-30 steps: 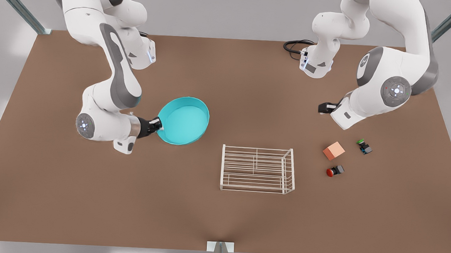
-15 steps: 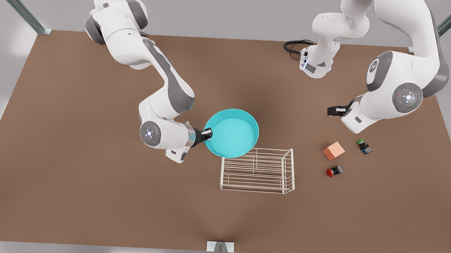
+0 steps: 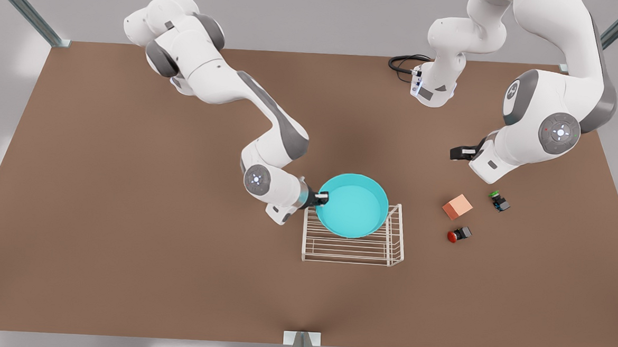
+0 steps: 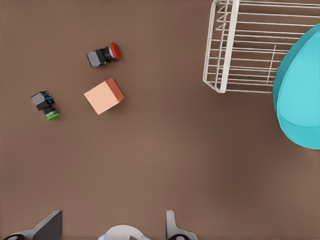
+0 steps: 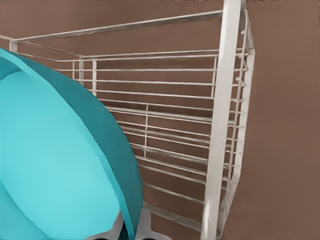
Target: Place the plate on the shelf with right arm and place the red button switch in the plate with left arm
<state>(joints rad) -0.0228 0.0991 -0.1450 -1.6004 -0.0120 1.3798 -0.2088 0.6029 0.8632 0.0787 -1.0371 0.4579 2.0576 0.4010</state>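
Note:
The turquoise plate (image 3: 354, 207) hangs over the far part of the white wire shelf (image 3: 352, 250), held at its rim by my right gripper (image 3: 321, 198), which is shut on it. In the right wrist view the plate (image 5: 50, 165) is held above the shelf bars (image 5: 220, 125), with the gripper (image 5: 132, 231) pinching its edge. The red button switch (image 3: 454, 235) lies on the table to the front view's right of the shelf. My left gripper (image 3: 461, 152) hovers open beyond it; its wrist view shows the switch (image 4: 107, 53), shelf (image 4: 240, 45) and plate (image 4: 300, 100).
A salmon-pink cube (image 3: 457, 206) and a green-capped switch (image 3: 498, 200) lie close to the red switch; the left wrist view also shows the cube (image 4: 103, 96) and green switch (image 4: 45, 105). A black cable (image 3: 402, 64) sits at the table's far edge.
My right arm has carried the plate toward the front view's right, from open table to over the shelf. The left arm shifted only slightly.

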